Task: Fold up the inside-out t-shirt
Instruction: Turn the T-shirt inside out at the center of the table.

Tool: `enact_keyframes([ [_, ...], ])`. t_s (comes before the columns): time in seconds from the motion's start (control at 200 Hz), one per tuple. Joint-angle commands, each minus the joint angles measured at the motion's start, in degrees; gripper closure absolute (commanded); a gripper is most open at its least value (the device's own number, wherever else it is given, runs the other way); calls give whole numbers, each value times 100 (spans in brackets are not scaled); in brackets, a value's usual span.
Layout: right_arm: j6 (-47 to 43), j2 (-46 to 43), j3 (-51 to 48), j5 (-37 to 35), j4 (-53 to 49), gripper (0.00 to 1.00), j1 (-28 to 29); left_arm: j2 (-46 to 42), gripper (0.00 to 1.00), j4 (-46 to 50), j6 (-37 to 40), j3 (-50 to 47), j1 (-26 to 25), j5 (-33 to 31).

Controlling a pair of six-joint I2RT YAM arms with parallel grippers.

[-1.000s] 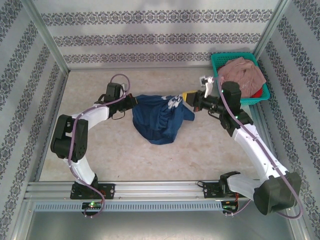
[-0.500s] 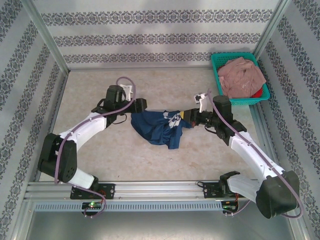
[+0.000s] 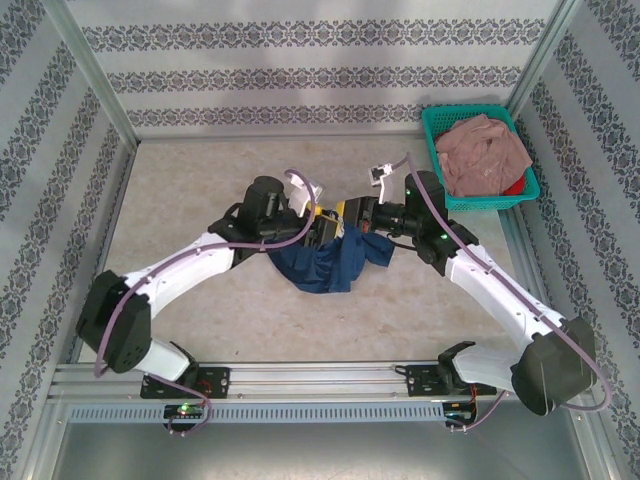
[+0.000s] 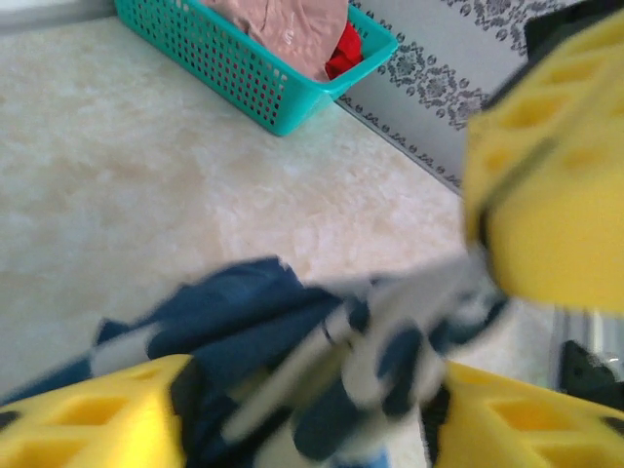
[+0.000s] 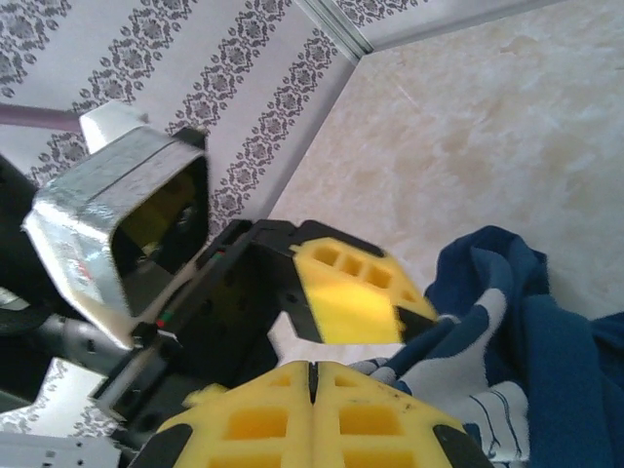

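The inside-out t-shirt [image 3: 322, 262] is a dark navy bundle with a white print, bunched at the table's middle, its top edge lifted. My right gripper [image 3: 353, 213] is shut on that raised edge; in the right wrist view its yellow fingers [image 5: 312, 395] are pressed together and the printed cloth [image 5: 458, 366] comes out beside them. My left gripper [image 3: 326, 222] faces it almost tip to tip. In the left wrist view the left gripper [image 4: 314, 409] stands open, with the blurred t-shirt [image 4: 244, 322] between its yellow pads [image 4: 88, 414].
A teal basket [image 3: 432, 128] sits at the back right corner, holding a dusty pink garment [image 3: 485, 150] and something red [image 4: 343, 51]. Patterned walls close the table on three sides. Bare tabletop [image 3: 180, 180] lies left of the arms.
The left gripper let go of the shirt's left edge, opened and swung right to meet the right gripper. The right gripper moved left with its edge. The shirt slumped into a smaller bundle.
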State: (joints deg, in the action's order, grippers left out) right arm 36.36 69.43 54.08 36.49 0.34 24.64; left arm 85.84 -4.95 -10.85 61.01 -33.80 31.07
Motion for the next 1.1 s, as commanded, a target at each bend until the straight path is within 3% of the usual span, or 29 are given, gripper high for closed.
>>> enact_keyframes([
  [0.0,334,44,165,-89,331,100,89,276,52,-565,-151,248,-70,-76],
  [0.13,347,-23,61,-162,265,100,15,367,90,-827,-362,361,-16,29],
  [0.185,247,-175,11,-248,81,100,-136,301,100,-898,-418,256,71,40],
  [0.215,108,-293,-22,-356,-116,98,-212,248,100,-978,-479,167,136,39],
  [0.27,-243,-569,-133,-770,-579,74,-284,118,100,-1132,-587,17,267,123],
  [0.355,-887,-936,-397,-1791,-1288,49,-83,-68,100,-1305,-731,-129,389,195],
  [0.42,-1076,-1039,-709,-2310,-1341,42,194,-145,100,-1292,-733,-112,400,253],
  [0.475,-1058,-956,-881,-2483,-1174,31,409,-173,100,-1280,-754,-91,400,294],
  [0.575,-1075,-518,-882,-2706,-874,28,802,-198,100,-1267,-795,-38,401,356],
  [0.695,-1104,143,-554,-2663,-660,32,976,-263,100,-1149,-741,14,397,332],
  [0.834,-1174,198,-477,-2659,-934,69,496,-478,100,-938,-694,8,524,296],
  [0.964,-1129,-39,-882,-2357,-1150,88,-343,-708,100,-1436,-1694,-111,1009,800],
  [1.094,-916,-81,-1202,-2248,-1120,93,-760,-833,100,-1653,-2418,-4,1251,1074],
])
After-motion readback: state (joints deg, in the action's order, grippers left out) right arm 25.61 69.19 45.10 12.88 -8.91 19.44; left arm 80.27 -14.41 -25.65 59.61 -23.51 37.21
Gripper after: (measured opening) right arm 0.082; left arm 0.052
